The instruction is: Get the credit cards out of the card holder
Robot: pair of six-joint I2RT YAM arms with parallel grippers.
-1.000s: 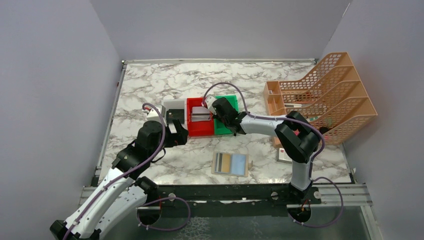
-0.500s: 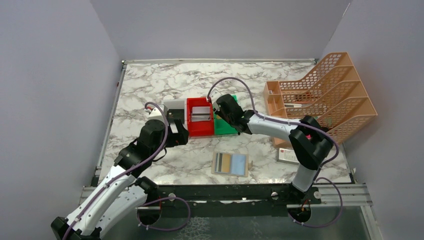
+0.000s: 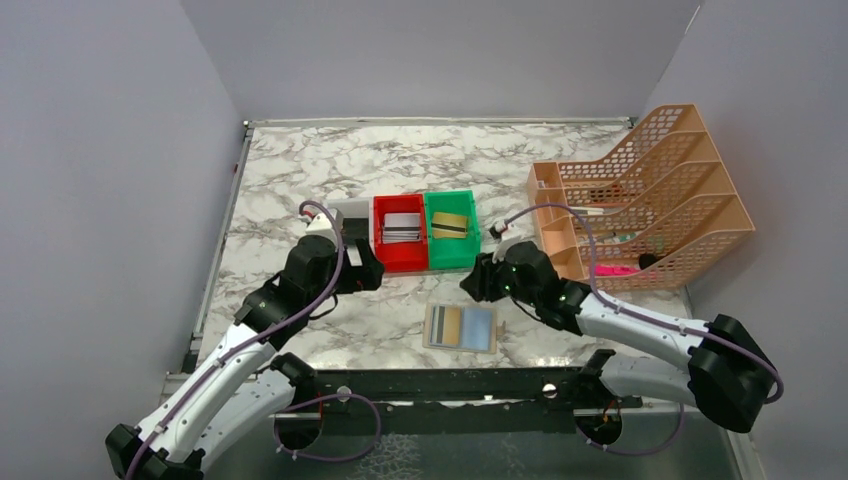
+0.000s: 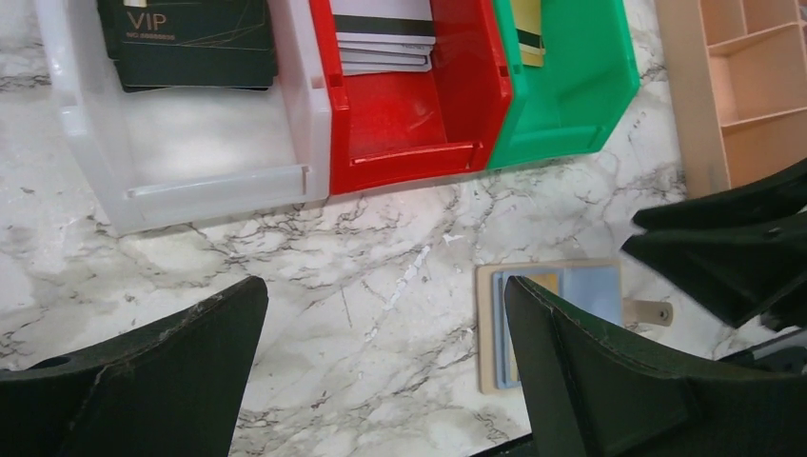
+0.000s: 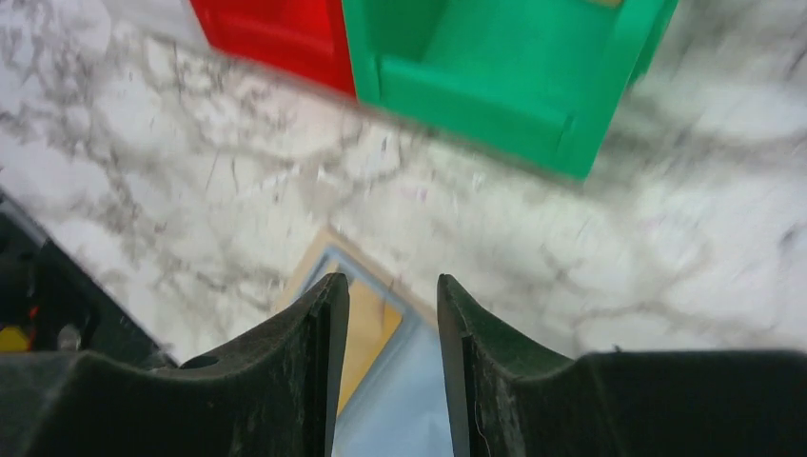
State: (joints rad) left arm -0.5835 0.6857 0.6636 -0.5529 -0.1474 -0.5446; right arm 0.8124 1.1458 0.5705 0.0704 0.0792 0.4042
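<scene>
- The tan, square folding card holder [image 3: 461, 327] lay open and flat on the grey-veined white marble table [image 3: 300, 170]. Its glossy blue-grey sleeves faced up, and its small snap tab [image 4: 648, 311] pointed to 3 o'clock in the left wrist view.
- A thin gold-faced credit card [image 3: 446, 324] sat in the sleeve on the holder's 9 o'clock half.
- The right gripper [image 3: 474, 283] hovered near the holder's 1 o'clock corner, its matte black fingers [image 5: 285, 381] a narrow slit apart and gripping nothing.
- The left gripper [image 3: 364, 268] stood well apart at the holder's 10 o'clock, spread wide and empty.
- At 12 o'clock three rigid plastic bins touched in a row:
  - the green bin [image 3: 450, 258] held a gold striped card [image 3: 451, 225];
  - the red bin [image 3: 403, 260] held pale striped cards [image 3: 401, 227];
  - the translucent white bin [image 4: 190, 181] held black VIP cards [image 4: 190, 43].
</scene>
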